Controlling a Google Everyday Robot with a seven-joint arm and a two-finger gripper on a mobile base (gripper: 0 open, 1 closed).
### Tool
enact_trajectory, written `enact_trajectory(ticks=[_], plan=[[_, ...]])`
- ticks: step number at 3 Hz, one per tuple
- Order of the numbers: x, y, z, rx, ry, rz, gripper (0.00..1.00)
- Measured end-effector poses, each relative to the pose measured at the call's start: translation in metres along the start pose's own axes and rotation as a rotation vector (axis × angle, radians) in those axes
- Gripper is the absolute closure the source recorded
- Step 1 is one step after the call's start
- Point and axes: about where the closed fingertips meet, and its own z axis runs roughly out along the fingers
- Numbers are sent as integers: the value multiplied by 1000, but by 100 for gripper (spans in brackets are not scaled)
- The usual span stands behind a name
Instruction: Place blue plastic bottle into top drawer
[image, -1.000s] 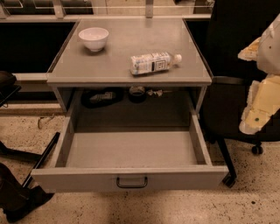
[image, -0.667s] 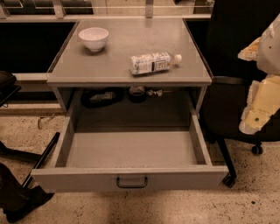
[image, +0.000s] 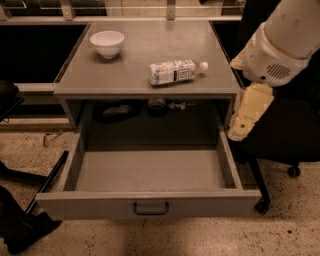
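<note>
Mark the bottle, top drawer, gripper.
Clear white-capped plastic bottle (image: 172, 73): camera view, on its label.
Wide grey metal top drawer (image: 90, 205): camera view, front panel.
Cream gripper (image: 240, 127): camera view, right of drawer, lower tip.

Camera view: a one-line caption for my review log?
Blue plastic bottle lies on the tabletop, white bowl apart; top drawer open below; gripper hangs beside the drawer's right wall.

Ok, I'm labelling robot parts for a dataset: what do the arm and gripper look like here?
The arm is a thick, rounded white casing with a small patch of dark vent slots. The gripper, right of the open top drawer, is pale cream-yellow, blocky and tapering. No cables or markings show.
</note>
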Motion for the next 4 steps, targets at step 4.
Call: enact_trajectory(ticks=[4], plan=[[-66,-123,66,78,-151,-84,0]])
